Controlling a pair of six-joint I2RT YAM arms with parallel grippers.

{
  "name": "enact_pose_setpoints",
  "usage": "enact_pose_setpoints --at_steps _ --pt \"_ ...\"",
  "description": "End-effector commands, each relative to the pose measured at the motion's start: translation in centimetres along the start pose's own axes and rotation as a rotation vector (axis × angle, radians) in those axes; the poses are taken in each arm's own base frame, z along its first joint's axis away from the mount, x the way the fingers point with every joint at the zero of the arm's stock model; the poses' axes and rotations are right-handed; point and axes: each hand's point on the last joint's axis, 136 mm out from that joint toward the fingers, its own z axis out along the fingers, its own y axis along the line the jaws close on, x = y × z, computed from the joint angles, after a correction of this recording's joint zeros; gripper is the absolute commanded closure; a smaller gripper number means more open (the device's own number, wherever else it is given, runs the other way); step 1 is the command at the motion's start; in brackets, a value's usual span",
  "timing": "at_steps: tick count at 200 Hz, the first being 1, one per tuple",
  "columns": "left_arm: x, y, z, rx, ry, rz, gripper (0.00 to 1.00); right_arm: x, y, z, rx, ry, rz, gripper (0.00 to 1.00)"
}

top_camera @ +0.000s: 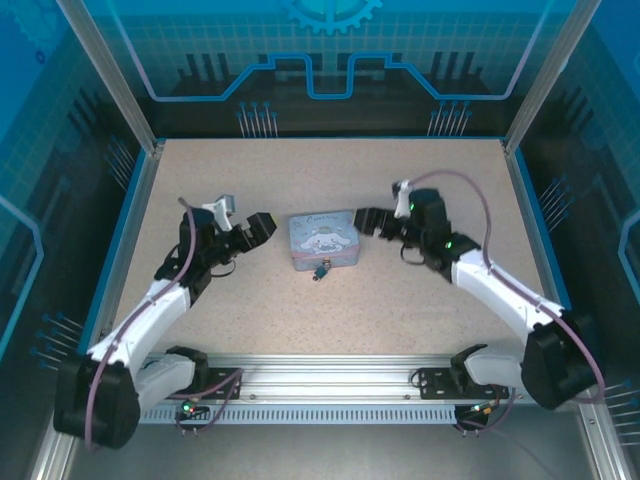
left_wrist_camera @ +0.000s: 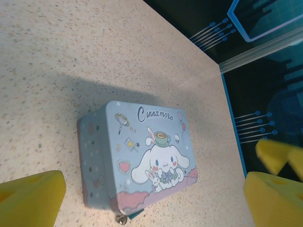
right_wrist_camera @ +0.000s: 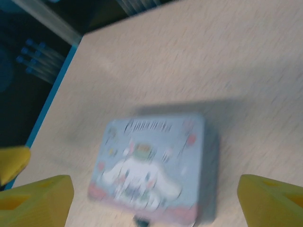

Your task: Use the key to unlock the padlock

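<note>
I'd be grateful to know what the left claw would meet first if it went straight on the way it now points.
Most likely the bare table beyond the pale blue tin: the open left claw points over its back corner. Height is unclear, so it might skim the lid instead.

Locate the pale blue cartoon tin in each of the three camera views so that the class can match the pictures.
Top external: the tin lies at the centre of the picture, lid up.
Left wrist: it sits lower centre, seen at a slant, with the printed title towards the top.
Right wrist: it sits lower centre, blurred, reaching almost to the bottom edge.
Shared landmark: the white cartoon dog printed on the lid.
</note>
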Motion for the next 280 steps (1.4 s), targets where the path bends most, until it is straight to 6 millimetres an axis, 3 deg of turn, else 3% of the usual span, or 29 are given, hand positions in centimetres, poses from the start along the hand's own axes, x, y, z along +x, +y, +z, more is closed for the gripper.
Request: enact_pose_setpoints --at_steps 1,44,71,91,210,280 --pt "-0.4 0.9 -1.7 -0.043 -0.074 -0.009 0.01 4.8 0.3 0.8 0.005 0.002 0.173 0.14" --pt "-0.4 0.2 -2.8 -0.029 -0.058 -0.005 0.01 10.3 1.3 3.0 0.091 0.012 0.216 0.30" --pt "-0.5 -0.1 -2.9 -0.006 -0.055 -0.020 0.01 11.5 3.0 4.8 0.087 -0.032 0.202 0.42" --pt "-0.4 -0.1 -2.9 0.004 -0.049 -0.031 0.01 12.4 2.9 5.9 0.116 -0.039 0.234 0.49" --pt "-0.7 0.2 -3.0 0.014 -0.051 -0.072 0.01 16.0 1.9 9.2 0.185 0.029 0.265 0.56" --pt "-0.7 0.5 -2.7 0.010 -0.046 -0.084 0.01 16.8 1.5 10.2 0.182 0.030 0.273 0.58"
